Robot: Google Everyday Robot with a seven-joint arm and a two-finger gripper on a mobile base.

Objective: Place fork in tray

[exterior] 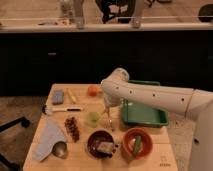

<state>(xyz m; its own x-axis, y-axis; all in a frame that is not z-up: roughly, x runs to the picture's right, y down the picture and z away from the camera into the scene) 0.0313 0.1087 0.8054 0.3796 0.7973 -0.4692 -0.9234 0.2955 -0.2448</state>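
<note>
We saw the green tray [145,113] on the right part of the bench [80,159], with nothing inside it that we could make out. The white arm [150,97] crossed above the tray's rear edge, and its gripper [106,111] pointed down just left of the tray. The fork [110,122] showed as a thin silver line directly under the gripper, outside the tray and near its left wall. We could not tell how far the gripper was open, nor whether it held the fork. A small green cup [92,117] stood farther left of the tray, and an orange bowl [137,143] sat in front of the tray.
</note>
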